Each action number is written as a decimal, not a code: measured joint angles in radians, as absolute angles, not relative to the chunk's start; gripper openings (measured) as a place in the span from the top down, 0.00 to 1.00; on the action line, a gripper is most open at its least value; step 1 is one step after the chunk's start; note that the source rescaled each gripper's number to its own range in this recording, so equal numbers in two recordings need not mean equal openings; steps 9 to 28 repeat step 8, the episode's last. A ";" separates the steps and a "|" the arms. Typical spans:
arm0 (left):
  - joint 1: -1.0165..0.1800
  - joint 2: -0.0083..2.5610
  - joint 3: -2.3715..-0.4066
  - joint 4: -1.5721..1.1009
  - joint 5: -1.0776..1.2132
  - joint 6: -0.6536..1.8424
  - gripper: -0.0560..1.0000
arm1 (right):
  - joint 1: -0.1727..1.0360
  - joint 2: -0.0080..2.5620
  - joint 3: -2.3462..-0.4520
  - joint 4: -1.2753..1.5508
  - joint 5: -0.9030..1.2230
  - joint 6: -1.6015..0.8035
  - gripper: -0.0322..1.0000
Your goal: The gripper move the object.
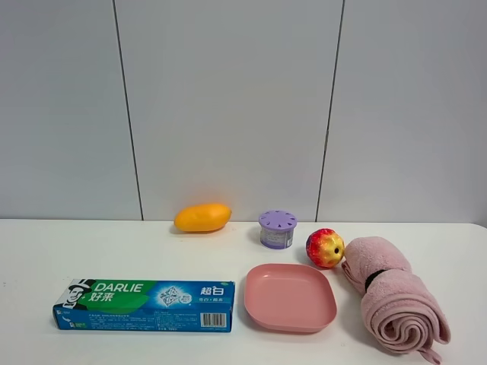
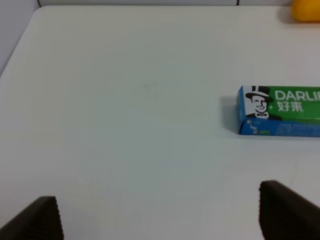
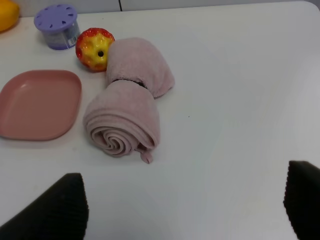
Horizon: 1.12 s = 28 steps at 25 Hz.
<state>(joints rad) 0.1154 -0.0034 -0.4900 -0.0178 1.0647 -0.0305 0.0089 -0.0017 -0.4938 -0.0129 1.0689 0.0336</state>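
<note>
The rolled pale pink towel, cinched by a black band, lies on the white table at the right, beside the apple. It also shows in the right wrist view, well ahead of my open right gripper. My left gripper is open over bare table, with nothing between its fingers. Neither gripper shows in the exterior high view.
A pink square plate lies left of the towel. A Darlie toothpaste box lies at the front left. A mango and a purple lidded jar stand near the back wall.
</note>
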 joint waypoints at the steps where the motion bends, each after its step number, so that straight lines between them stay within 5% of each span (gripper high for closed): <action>1: 0.104 -0.003 -0.490 -0.018 1.065 -0.031 0.19 | 0.009 -0.002 -0.494 -0.013 1.069 0.034 0.00; 28: 0.081 -0.003 -0.490 -0.018 1.065 -0.032 0.19 | 0.009 -0.002 -0.494 -0.013 1.069 0.034 0.00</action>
